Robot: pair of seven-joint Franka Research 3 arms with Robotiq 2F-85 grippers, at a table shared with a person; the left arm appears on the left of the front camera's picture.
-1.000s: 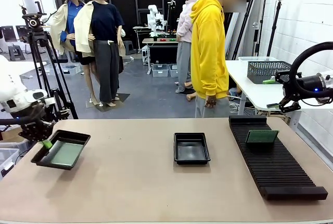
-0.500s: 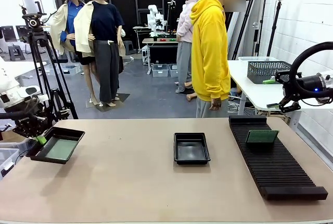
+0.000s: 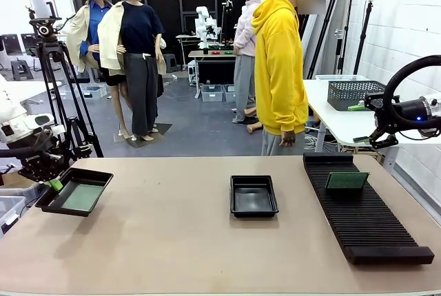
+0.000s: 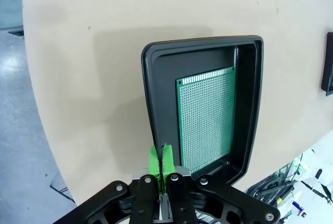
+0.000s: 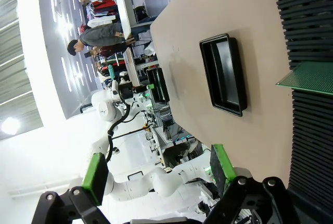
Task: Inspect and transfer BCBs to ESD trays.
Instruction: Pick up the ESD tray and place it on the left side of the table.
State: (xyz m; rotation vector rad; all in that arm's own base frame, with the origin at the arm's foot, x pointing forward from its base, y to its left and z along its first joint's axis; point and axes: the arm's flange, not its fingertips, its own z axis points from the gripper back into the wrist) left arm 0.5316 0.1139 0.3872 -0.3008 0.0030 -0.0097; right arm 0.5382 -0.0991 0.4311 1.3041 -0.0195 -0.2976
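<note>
the white left arm [image 3: 15,125] ends in a black left gripper [image 4: 160,152]. the right gripper [image 5: 158,169] has green pads [image 5: 95,178], round screws [image 5: 238,181] and a looped black cable [image 3: 400,73].

The left gripper [image 4: 161,157] hides part of the rim of the shallow black plastic tray [image 4: 148,104]. A thin green circuit board [image 5: 309,74] runs off frame.

A shallow black plastic tray [image 4: 156,104] with a raised flared rim is pinched at its near rim by the clamped left claw [image 4: 160,157] and stretches away from the fingertips. Flat on its floor, just beyond that claw, lies a thin green perforated circuit board [image 4: 205,120]. A second black tray [image 5: 223,73] lies flat ahead of the right claw [image 5: 158,169], whose fingers are spread wide. Another green board [image 5: 307,78] stands on edge farther over, apart from that tray.
</note>
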